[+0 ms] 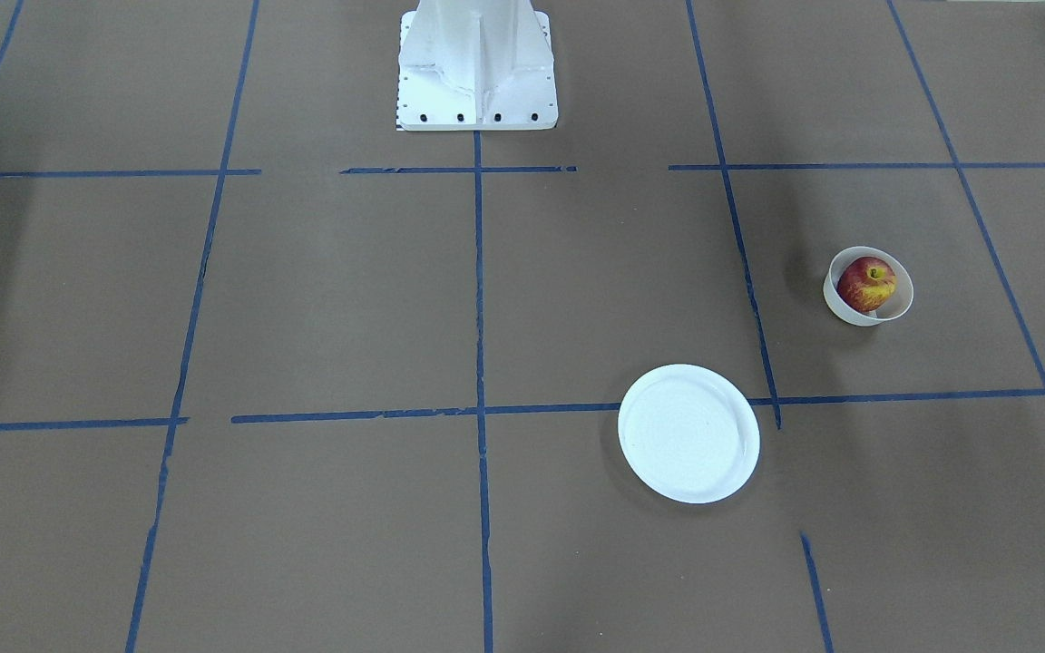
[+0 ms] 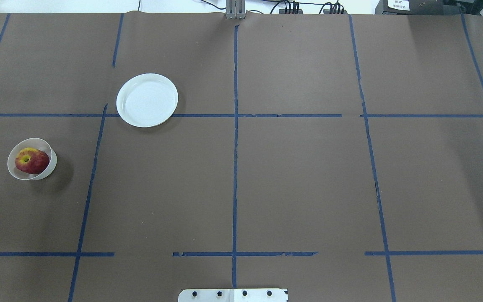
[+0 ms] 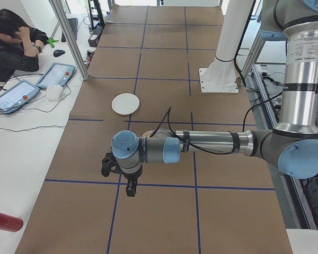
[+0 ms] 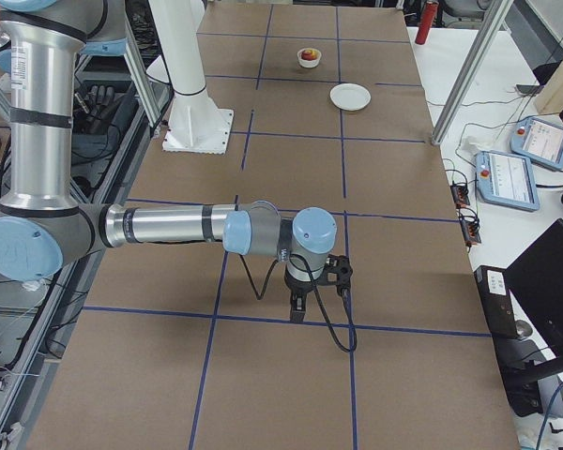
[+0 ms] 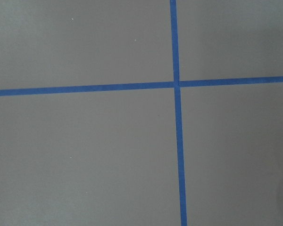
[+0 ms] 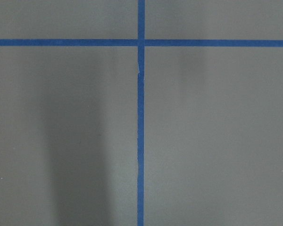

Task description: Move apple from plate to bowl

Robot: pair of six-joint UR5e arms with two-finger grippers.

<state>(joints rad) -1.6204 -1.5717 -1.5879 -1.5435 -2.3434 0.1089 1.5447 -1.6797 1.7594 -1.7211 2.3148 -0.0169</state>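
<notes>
The apple [image 1: 866,284] lies inside the small cream-white bowl [image 1: 843,310], stem dimple up; it also shows in the overhead view [image 2: 32,161] in the bowl [image 2: 14,171] at the table's left. The flat white plate [image 1: 688,433] [image 2: 147,100] is empty, farther out and to the bowl's right. Both grippers show only in the side views: the left gripper [image 3: 129,186] hangs over the table, far from the plate [image 3: 125,103]; the right gripper [image 4: 298,307] hangs over the opposite end, far from bowl [image 4: 309,62] and plate [image 4: 350,96]. I cannot tell whether either is open or shut.
The robot's white base [image 1: 475,68] stands at the table's near middle edge. Blue tape lines [image 2: 235,147] cross the brown table. An operator [image 3: 13,42] sits by tablets beside the table. Both wrist views show only table and tape.
</notes>
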